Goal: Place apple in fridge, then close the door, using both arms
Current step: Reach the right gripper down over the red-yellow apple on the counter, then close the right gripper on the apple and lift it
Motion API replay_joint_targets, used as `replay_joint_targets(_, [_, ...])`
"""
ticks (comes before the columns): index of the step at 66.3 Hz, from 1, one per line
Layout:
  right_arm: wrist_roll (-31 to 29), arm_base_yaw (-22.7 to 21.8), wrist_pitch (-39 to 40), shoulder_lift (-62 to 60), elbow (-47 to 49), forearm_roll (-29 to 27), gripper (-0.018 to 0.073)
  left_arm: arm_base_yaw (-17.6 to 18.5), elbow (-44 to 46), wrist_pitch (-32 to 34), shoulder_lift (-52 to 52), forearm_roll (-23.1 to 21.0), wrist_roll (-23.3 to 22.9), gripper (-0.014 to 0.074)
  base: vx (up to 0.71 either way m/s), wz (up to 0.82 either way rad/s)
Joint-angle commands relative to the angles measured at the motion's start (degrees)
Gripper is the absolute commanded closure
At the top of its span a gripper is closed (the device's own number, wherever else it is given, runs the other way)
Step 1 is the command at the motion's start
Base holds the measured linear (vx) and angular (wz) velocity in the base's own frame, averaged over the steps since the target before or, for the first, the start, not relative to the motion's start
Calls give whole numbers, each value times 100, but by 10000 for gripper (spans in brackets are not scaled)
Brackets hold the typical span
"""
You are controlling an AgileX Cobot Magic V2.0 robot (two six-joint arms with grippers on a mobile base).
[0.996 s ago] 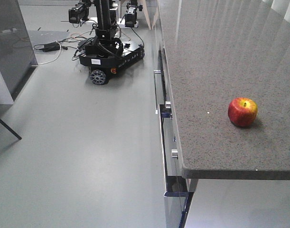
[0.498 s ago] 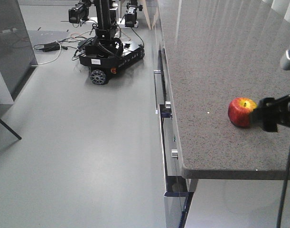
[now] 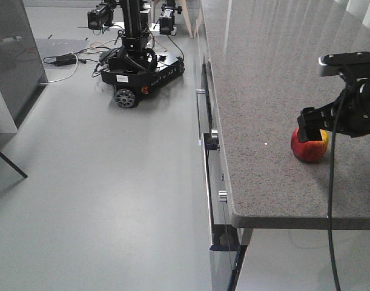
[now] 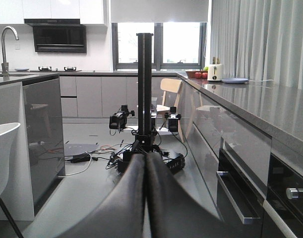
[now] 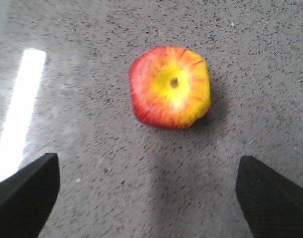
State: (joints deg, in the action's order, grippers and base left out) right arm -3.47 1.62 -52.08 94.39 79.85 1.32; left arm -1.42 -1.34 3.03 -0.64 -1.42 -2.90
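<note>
The apple (image 3: pixel 308 149), red with a yellow patch and a short stem, sits on the grey speckled countertop (image 3: pixel 263 91) near its front edge. My right gripper (image 3: pixel 312 127) hangs just above and in front of it, hiding its top in the front view. In the right wrist view the apple (image 5: pixel 171 87) lies ahead of the open right gripper (image 5: pixel 149 198), whose black fingers (image 5: pixel 27 193) stand wide apart with only counter between them. My left gripper (image 4: pixel 145 198) is shut on nothing, held over the floor. The fridge and the door are out of view.
A black wheeled robot base (image 3: pixel 136 73) with cables stands on the floor at the back. Drawer handles and knobs (image 3: pixel 213 139) line the counter front. A dark grey island cabinet (image 3: pixel 15 54) stands at the far left, with a chair leg (image 3: pixel 8 161) nearby.
The right arm came in from the right edge and moved left and down. Its open gripper now hangs over the apple. The apple has not moved.
</note>
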Motion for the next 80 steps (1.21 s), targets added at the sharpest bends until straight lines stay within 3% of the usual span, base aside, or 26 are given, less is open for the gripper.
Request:
replay_joint_targets(1, [-11,-45,117,125,465,196,-129,36,-166,424,-78,-33,-60,602,0,0])
replay_joint_targets(26, [-67,-45,-20,1213,1448,445,-116,36,-166,424,-78,-33,-60,602,0,0])
replay_joint_targets(50, [-102,-45,-36,1749,1624,553,-66,36,-166,424,-78,-33,-60,602,0,0])
replay_joint_targets(63, [-97,-45,-41,1798,1624,573,11,36,-166,424,-78,-33,-60,602,0,0])
replay_joint_targets(80, [-33,-45,-109,1776,1624,556,197,36,-166,424,-78,-33,-60,602,0,0])
